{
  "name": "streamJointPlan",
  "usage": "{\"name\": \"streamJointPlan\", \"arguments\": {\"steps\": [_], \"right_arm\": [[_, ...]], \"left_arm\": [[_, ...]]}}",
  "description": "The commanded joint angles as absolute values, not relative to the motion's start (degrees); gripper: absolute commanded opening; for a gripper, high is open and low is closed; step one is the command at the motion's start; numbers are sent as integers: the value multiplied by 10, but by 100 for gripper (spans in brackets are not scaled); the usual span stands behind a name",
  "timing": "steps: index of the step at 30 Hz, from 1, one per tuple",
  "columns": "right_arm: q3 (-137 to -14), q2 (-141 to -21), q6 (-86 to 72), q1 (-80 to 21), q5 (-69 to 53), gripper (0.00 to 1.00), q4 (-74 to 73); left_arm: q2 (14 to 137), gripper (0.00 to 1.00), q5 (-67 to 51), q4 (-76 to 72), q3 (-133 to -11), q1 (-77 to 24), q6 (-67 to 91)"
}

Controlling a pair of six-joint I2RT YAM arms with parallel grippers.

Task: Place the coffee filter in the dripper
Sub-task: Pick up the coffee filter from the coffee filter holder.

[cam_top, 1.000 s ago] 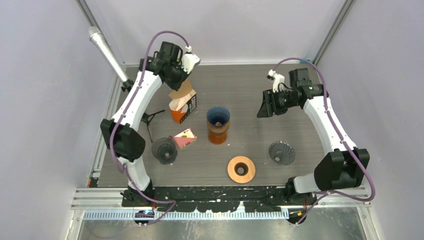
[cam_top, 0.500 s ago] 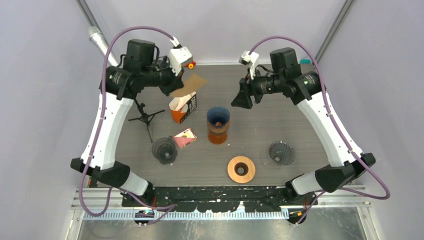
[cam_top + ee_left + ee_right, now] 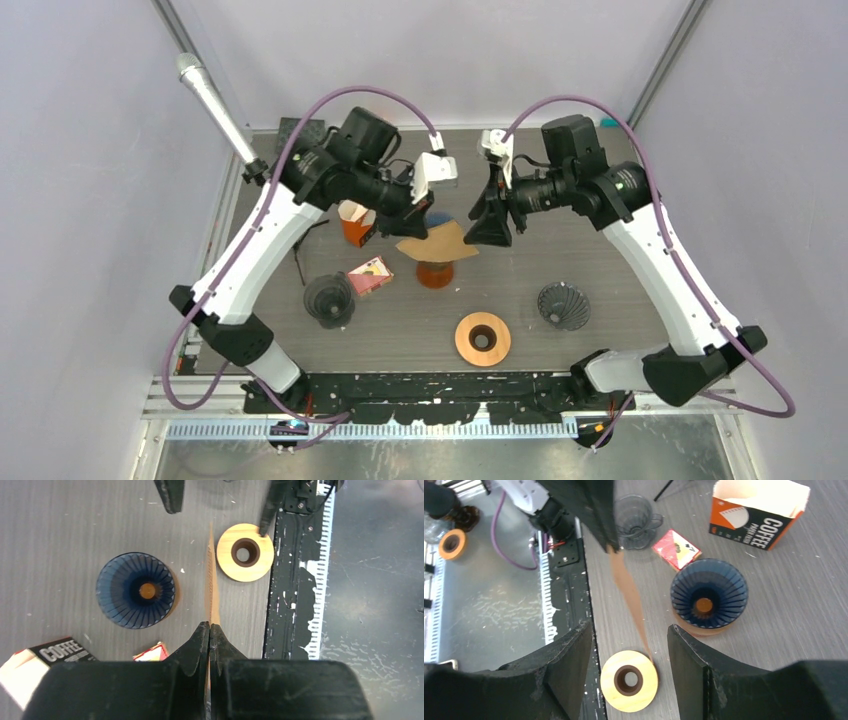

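Observation:
My left gripper (image 3: 412,222) is shut on a brown paper coffee filter (image 3: 437,243), held flat in the air over the blue ribbed dripper (image 3: 438,226) on its brown base. In the left wrist view the filter (image 3: 213,582) shows edge-on, running out from my shut fingertips (image 3: 209,628), with the dripper (image 3: 135,590) below to the left. My right gripper (image 3: 489,220) is open and empty, just right of the filter. In the right wrist view the filter (image 3: 629,595) hangs between my open fingers, and the dripper (image 3: 708,592) lies to the right.
An orange coffee filter box (image 3: 362,219) stands left of the dripper, with a small red packet (image 3: 371,274) and a dark glass dripper (image 3: 329,297) nearer. A wooden ring (image 3: 483,338) and a dark ribbed dripper (image 3: 563,305) lie front right. A small tripod (image 3: 298,240) stands left.
My left gripper has carried the filter from above the box rightward and forward to over the blue dripper. My right gripper has swung in toward the filter and stays open.

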State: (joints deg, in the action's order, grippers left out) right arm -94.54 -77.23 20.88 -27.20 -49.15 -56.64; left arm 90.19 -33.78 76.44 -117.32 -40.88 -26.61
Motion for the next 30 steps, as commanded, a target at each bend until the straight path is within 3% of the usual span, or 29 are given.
{"name": "streamJointPlan", "arguments": {"steps": [1, 18, 22, 24, 27, 30], "right_arm": [[-929, -728, 244, -275, -565, 61, -567], [-826, -670, 192, -276, -530, 61, -459], [-812, -676, 166, -275, -551, 56, -435], [-807, -682, 152, -276, -565, 50, -424], [-799, -687, 142, -275, -582, 31, -413], [-790, -687, 123, -269, -590, 7, -391]], "left_arm": [[926, 0, -370, 772, -1191, -423, -269], [939, 0, -460, 749, -1181, -427, -249], [938, 0, -467, 735, -1174, -428, -237], [939, 0, -462, 730, -1175, -428, -232], [942, 0, -453, 726, -1177, -428, -228], [941, 0, -449, 722, -1177, -428, -226]]}}
